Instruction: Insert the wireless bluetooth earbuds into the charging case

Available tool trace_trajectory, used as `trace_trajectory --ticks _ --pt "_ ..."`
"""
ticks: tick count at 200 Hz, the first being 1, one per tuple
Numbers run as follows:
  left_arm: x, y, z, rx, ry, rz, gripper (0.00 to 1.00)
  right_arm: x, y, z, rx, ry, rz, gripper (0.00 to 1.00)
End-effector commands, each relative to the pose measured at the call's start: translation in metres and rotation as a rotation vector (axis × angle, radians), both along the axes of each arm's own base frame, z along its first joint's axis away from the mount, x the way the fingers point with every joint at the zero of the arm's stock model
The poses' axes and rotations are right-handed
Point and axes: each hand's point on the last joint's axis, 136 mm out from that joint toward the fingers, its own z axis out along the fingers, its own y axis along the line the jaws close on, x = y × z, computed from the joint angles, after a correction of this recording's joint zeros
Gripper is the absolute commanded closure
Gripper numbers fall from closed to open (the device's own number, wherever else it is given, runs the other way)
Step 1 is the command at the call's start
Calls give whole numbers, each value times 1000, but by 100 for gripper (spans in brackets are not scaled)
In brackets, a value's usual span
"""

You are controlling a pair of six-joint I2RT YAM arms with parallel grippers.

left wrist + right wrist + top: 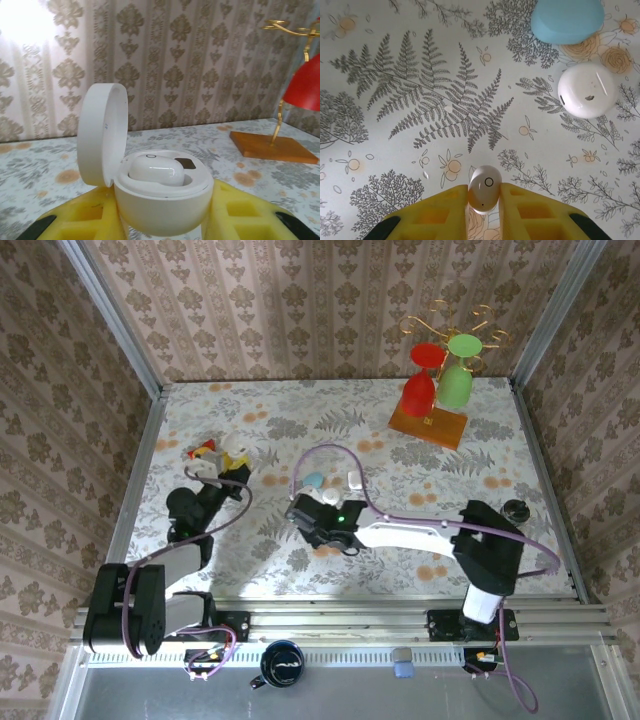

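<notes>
Left fingers (85,215) clamped on the open charging case (165,200), lid up, one earbud (156,170) seated inside. Right fingers (440,215) pinch the second earbud (484,189) above the bench (395,150). Count: two earbuds, three cases. The light-blue case (567,20) and round white case (587,91) lie on the bench.

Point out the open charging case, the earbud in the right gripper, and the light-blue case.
charging case (165,210), left wrist view, front of its base.
earbud (485,192), right wrist view, its rounded top.
light-blue case (567,20), right wrist view, middle of shell.
</notes>
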Motion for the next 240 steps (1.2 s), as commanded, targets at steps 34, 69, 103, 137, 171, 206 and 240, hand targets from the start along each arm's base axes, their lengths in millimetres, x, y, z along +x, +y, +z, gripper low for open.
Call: trace_trajectory --ticks 34,69,103,137,171,206,240 --pt "-32 -58 -2 110 -105 -198 89 12 -20 59 310 -82 66 79" --pt "-51 -92 -10 134 -105 -348 89 7 -45 88 423 -121 106 79" --pt "-70 -122 -16 131 -106 -502 89 2 -55 124 529 -178 174 79" --pt "-92 -144 -19 120 -92 -644 89 5 -51 155 633 -222 229 79" --pt "-106 -154 -11 95 -91 -736 89 7 -35 166 649 -216 298 79" --pt "-117 -156 -7 89 -102 -785 89 10 -24 166 655 -204 337 79" --pt "-124 -155 -5 84 -108 -809 90 12 -21 163 647 -197 342 79"
